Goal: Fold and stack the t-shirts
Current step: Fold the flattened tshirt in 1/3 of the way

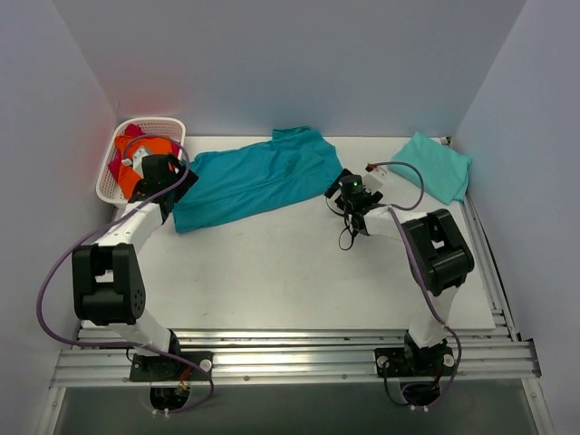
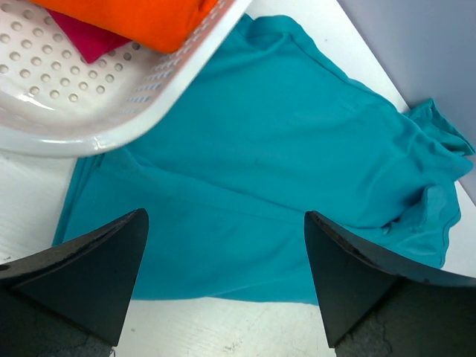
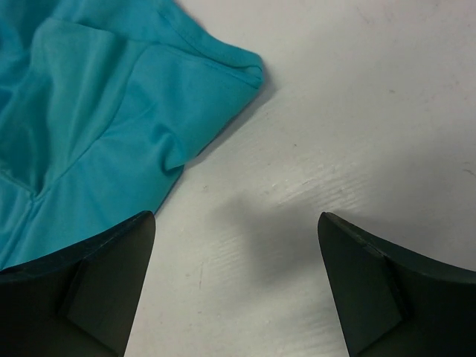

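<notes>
Across the tabletop (image 1: 290, 272) you see the teal t-shirt (image 1: 258, 177) spread loosely; your left tool (image 2: 224, 216) and right tool (image 3: 236, 216) both gape wide, holding nothing.

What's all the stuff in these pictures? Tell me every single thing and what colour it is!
teal t-shirt: one, deep teal, spread out at the back middle of the table
mint t-shirt: one, pale mint-green, folded, back right corner
orange t-shirt: one, orange, in the basket
red t-shirt: one, magenta-red, in the basket, partly under the orange one
basket: one, white with holes, back left corner
table: one, white, under everything
left arm: one, black and white, near edge
right arm: one, black and white, near edge
left end effector: one, black, open over the teal t-shirt
right end effector: one, black, open over bare table
</notes>
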### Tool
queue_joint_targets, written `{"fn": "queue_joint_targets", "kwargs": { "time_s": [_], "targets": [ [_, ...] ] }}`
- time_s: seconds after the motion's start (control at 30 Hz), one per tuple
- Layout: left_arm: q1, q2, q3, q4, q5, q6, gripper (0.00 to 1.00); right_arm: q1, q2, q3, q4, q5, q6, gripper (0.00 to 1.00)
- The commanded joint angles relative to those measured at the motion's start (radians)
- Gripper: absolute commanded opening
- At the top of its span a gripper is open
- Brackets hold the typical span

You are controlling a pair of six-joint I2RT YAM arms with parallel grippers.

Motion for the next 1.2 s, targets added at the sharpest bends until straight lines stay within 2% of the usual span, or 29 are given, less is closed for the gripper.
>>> {"fn": "queue_joint_targets", "kwargs": {
  "time_s": [0.0,0.47,0.53,0.6,0.67,0.7,0.73,0.87,1.17],
  "targets": [
    [-0.028,-0.06,-0.027,0.037,-0.019,0.02,0.95,-0.007,0.06,0.088,0.024,-0.025,0.03,0.86],
    [-0.044,-0.061,-0.087,0.045,-0.039,0.02,0.97,-0.033,0.31,0.33,0.001,-0.091,0.023,0.85],
    [-0.044,-0.057,-0.082,0.045,-0.039,0.021,0.97,-0.042,0.341,0.35,-0.004,-0.096,0.018,0.82],
    [-0.044,-0.051,-0.081,0.045,-0.042,0.021,0.97,-0.053,0.359,0.367,-0.004,-0.105,0.012,0.61],
    [-0.045,-0.046,-0.081,0.043,-0.039,0.021,0.98,-0.064,0.368,0.373,-0.007,-0.113,0.011,0.3],
    [-0.045,-0.043,-0.081,0.045,-0.039,0.02,0.98,-0.068,0.374,0.376,-0.017,-0.123,0.012,0.06],
    [-0.045,-0.04,-0.084,0.045,-0.039,0.018,0.98,-0.079,0.376,0.378,-0.025,-0.128,0.014,0.0],
    [-0.05,-0.035,-0.082,0.045,-0.036,0.008,0.99,-0.094,0.329,0.309,-0.039,-0.123,0.02,0.0],
    [-0.1,-0.081,-0.097,-0.003,-0.106,-0.055,1.0,-0.096,0.001,0.013,-0.145,-0.022,0.029,0.0]
  ]
}}
